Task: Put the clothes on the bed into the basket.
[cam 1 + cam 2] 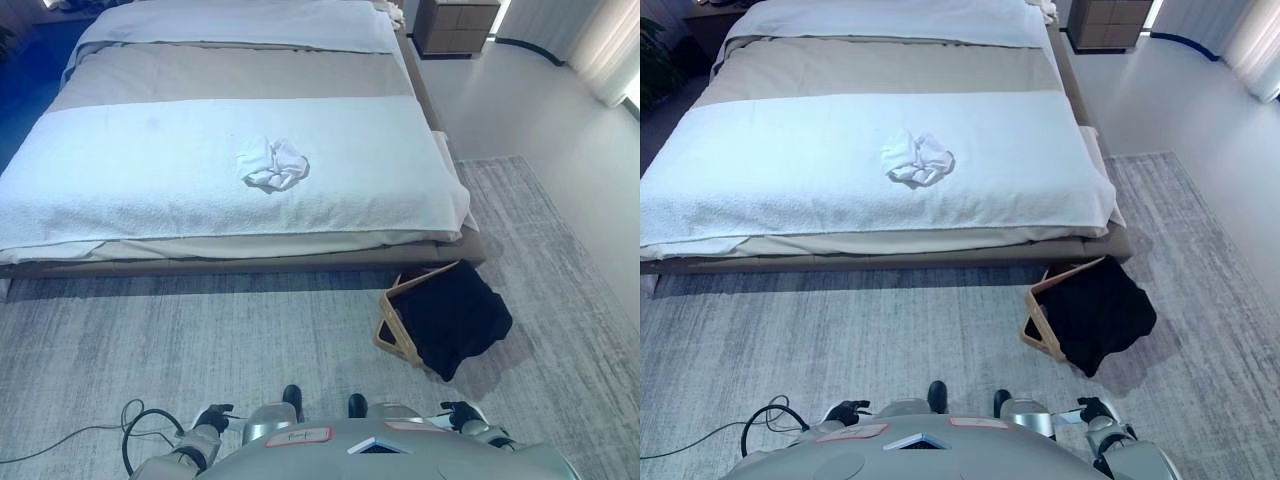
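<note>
Softly crumpled, the white garment (272, 163) is lying mid-bed, away from the edges; it looks light and limp, best gathered by bunching its top folds. The left hand (212, 417) and right hand (1095, 411) are hanging low, both empty.

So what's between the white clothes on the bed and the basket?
Only bare white blanket, the bed's edge and some grey rug separate the crumpled white clothes from the basket; both eye views show it.

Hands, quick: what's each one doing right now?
Left hand: low near the grey rug, holding nothing; fingers cannot be told.
Right hand: same, holding nothing; fingers cannot be told.
</note>
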Motion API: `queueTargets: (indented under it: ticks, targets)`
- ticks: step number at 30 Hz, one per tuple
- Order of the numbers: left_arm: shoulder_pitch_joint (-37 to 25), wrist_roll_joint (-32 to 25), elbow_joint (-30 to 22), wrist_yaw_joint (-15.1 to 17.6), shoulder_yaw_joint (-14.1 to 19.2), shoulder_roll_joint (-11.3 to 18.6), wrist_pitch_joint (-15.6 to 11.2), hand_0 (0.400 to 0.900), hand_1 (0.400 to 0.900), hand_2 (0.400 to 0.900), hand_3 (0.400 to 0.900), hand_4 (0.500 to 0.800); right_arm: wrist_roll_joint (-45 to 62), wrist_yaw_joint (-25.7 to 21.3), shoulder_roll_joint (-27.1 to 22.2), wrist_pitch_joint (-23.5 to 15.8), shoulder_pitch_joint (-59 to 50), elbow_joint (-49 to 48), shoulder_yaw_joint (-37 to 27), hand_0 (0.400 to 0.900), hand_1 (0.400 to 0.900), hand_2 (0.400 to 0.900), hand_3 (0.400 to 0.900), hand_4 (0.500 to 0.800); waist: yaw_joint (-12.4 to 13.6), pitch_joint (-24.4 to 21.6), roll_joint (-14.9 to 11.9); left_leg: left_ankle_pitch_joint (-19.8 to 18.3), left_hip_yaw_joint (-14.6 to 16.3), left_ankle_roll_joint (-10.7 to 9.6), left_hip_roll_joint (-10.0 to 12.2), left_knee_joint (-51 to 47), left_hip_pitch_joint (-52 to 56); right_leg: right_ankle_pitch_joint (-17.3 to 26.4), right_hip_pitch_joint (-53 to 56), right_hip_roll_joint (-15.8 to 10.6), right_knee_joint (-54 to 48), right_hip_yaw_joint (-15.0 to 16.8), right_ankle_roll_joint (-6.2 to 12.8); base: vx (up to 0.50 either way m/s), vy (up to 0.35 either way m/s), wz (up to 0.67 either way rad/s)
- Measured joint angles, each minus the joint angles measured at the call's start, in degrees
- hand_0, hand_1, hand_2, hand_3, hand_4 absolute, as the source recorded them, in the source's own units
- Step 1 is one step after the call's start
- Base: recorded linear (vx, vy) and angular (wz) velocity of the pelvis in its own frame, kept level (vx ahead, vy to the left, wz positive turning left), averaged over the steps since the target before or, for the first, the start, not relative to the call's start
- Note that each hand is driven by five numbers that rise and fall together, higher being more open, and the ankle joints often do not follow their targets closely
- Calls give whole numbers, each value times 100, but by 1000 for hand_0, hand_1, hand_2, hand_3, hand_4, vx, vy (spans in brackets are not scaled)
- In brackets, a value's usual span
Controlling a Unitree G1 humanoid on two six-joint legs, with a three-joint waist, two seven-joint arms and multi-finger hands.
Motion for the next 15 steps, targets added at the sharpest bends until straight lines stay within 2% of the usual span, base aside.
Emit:
queueTargets:
  ticks: [15]
  targets:
    - [23,-54,-2,-59,53,0,9,900,900,900,900,800,0,5,0,5,2,-40,91,900,900,900,900,800,7,-3,-10,-1,-6,0,2,0,-13,-15,-9,2,-1,-6,-23,0,0,0]
